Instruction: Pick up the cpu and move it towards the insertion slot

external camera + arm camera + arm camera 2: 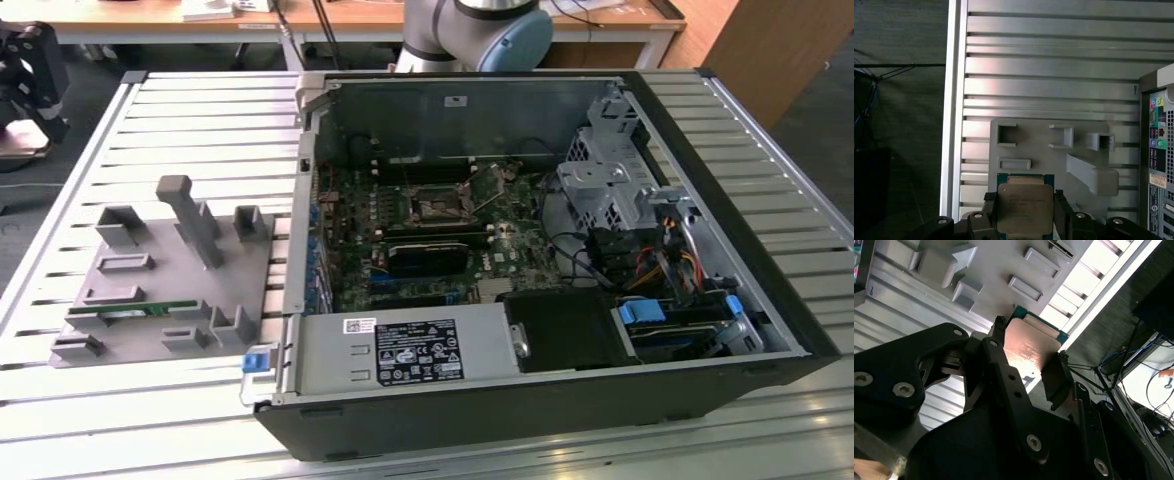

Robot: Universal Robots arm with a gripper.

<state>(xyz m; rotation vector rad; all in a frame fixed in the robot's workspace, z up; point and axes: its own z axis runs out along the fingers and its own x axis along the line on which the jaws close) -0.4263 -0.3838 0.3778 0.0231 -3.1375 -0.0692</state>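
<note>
My gripper (pixel 1025 216) is shut on the cpu (pixel 1024 205), a flat square chip with a silvery top plate and a green rim. Black fingers (pixel 991 212) press on two opposite edges. In both wrist views the chip hangs well above the grey fixture plate (pixel 1044 150) on the slatted table. In the second wrist view the cpu (pixel 1029 342) shines between the gripper (pixel 1029 360) fingers. The insertion slot (pixel 438 205), a square socket with a dark centre and metal frame, sits on the board inside the open computer case, seen in the exterior view.
The grey fixture plate (pixel 160 270) with upright holders lies on the exterior view's left, a green memory stick (pixel 127 312) resting on it. The open case (pixel 747 250) has tall walls, a black card (pixel 427 255), cables and drive bays. The arm's base (pixel 474 30) stands behind the case.
</note>
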